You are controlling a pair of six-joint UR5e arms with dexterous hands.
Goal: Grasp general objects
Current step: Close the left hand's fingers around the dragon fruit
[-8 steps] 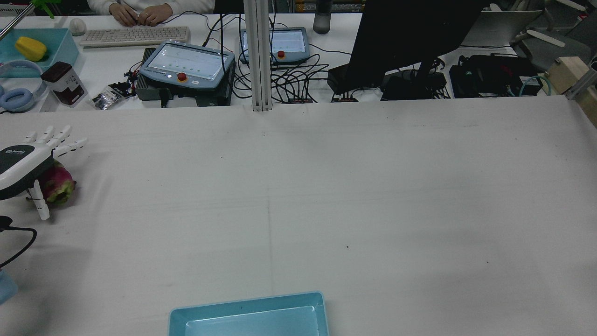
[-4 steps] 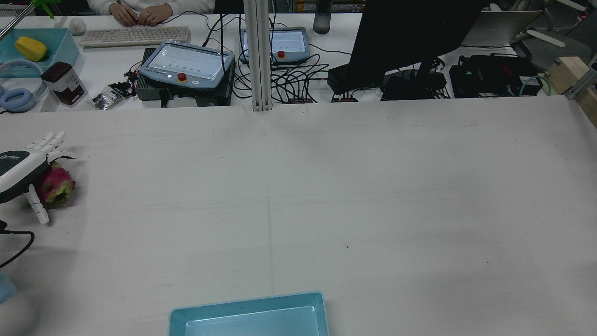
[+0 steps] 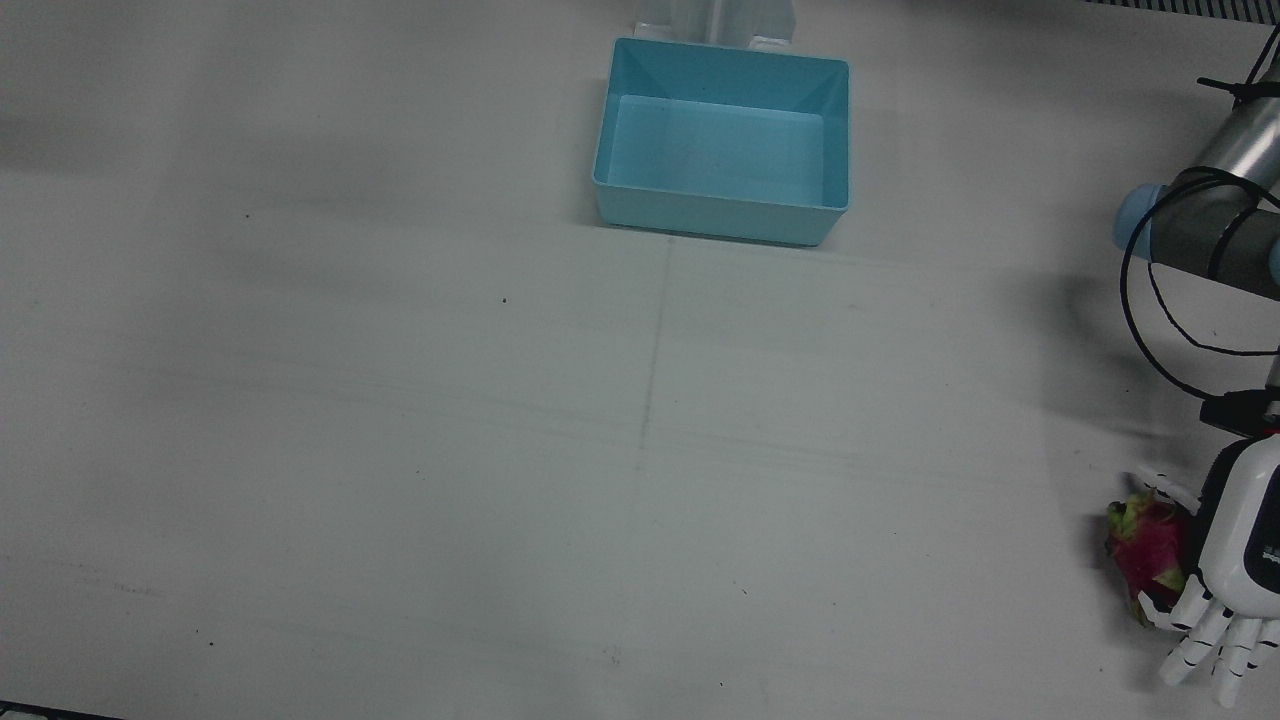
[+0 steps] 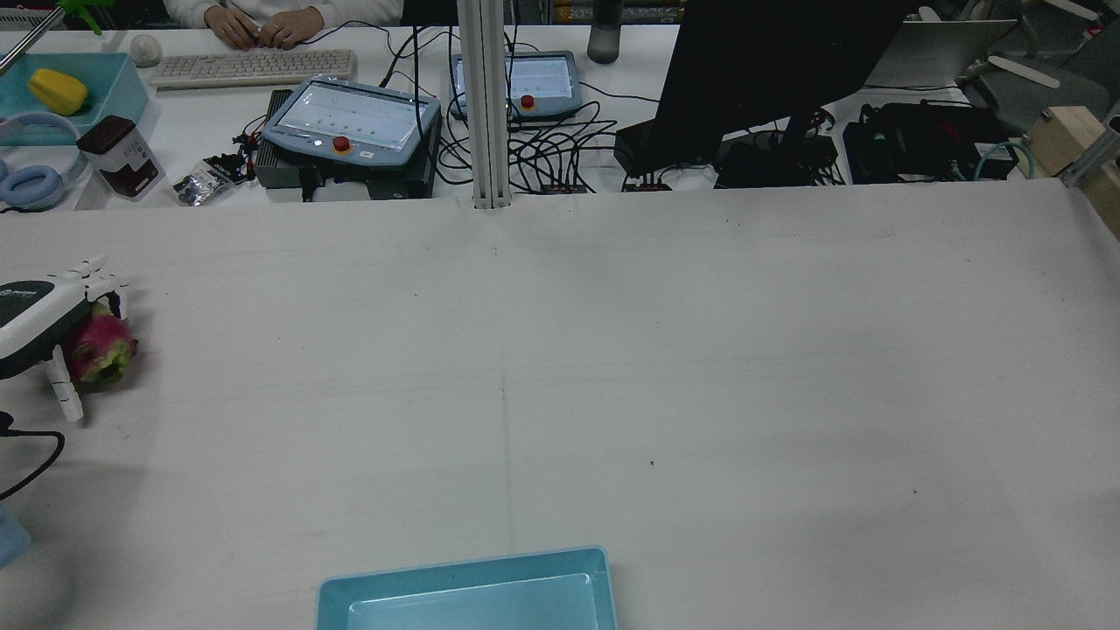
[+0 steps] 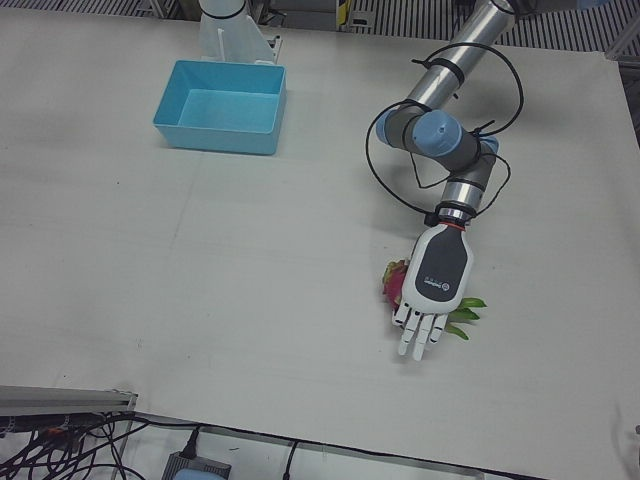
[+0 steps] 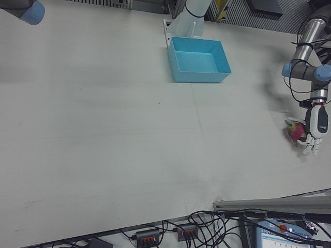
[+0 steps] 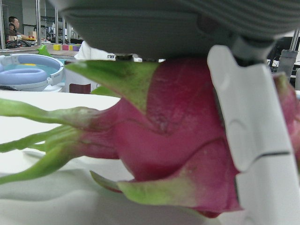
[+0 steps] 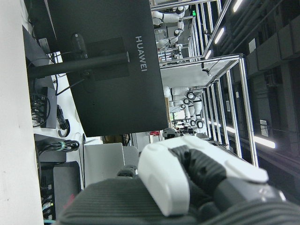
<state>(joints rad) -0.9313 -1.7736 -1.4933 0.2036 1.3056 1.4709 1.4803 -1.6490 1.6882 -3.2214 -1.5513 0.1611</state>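
My left hand [image 5: 436, 285]: glossy white plastic shell, matt black back panel. Dragon fruit [image 7: 178, 140]: waxy pink skin, smooth green scales. Table [image 3: 400, 450]: matt off-white cloth, faintly creased. Bin [image 3: 722, 141]: smooth blue plastic.

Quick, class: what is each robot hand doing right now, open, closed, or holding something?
Left hand: lies over the dragon fruit, fingers curling around it; a firm hold cannot be told.
Right hand: only its own camera shows part of it; whether it is open or closed cannot be told.
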